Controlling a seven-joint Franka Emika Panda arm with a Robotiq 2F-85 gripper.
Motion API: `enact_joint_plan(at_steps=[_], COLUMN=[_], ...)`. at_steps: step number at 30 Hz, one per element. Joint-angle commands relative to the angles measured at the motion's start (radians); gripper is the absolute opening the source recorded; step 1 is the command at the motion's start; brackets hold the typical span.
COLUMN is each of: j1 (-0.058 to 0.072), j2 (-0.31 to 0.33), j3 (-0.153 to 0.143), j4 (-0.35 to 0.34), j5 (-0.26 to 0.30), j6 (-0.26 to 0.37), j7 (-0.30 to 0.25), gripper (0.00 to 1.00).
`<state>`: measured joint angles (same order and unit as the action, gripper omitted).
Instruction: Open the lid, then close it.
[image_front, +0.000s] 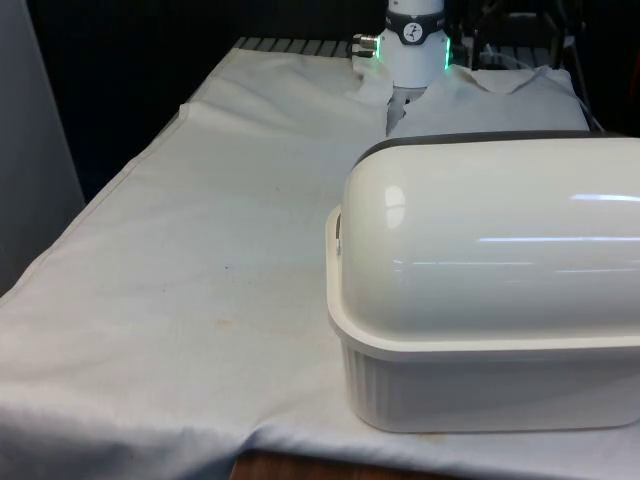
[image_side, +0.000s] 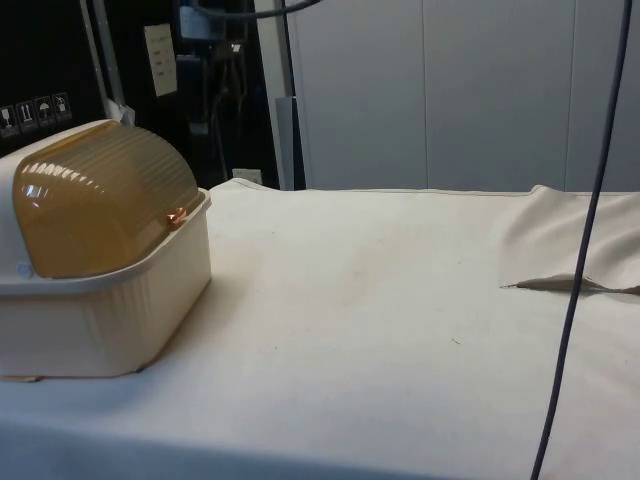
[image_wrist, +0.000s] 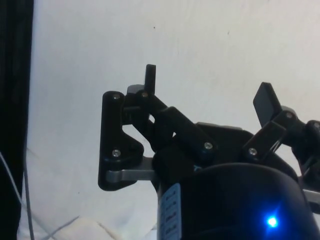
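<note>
This looks like a lab or test room rather than a home. A bench (image_side: 400, 300) draped in a plain white cloth (image_front: 180, 280) stands before black curtains (image_front: 150, 60), with loose cables (image_side: 585, 250) hanging across and tall grey cabinets (image_side: 470, 90) with warning stickers (image_side: 35, 112) nearby.

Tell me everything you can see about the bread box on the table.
The bread box looks like cream plastic with a ribbed base. From the side, its domed roll lid is translucent amber, ribbed, and shut down to the front rim, with a small copper-coloured handle at its lower edge. In the front view its glossy back faces the camera. It stands on the white cloth near the table's end. Nothing else touches it.
</note>
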<state>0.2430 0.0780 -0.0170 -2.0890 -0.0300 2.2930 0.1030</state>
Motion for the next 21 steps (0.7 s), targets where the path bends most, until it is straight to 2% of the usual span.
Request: enact_joint_plan(at_steps=[1, 7, 9, 10, 17, 18, 21], j1=[0.002, 0.002, 0.0, 0.001, -0.002, -0.001, -0.002], j2=[0.0, 0.011, 0.014, 0.009, 0.045, 0.039, 0.062], j3=[-0.001, 0.001, 0.001, 0.001, -0.001, 0.0, -0.004], j4=[-0.008, -0.04, -0.037, -0.049, -0.059, -0.06, -0.061], j5=[-0.014, -0.013, -0.005, -0.011, -0.011, -0.005, -0.011], j6=[0.024, 0.093, 0.086, 0.103, 0.17, 0.155, 0.2], j7=[0.011, 0.008, 0.0, 0.007, 0.002, -0.001, 0.0], gripper=[1.0, 1.0, 1.0, 1.0, 1.0, 1.0, 1.0])
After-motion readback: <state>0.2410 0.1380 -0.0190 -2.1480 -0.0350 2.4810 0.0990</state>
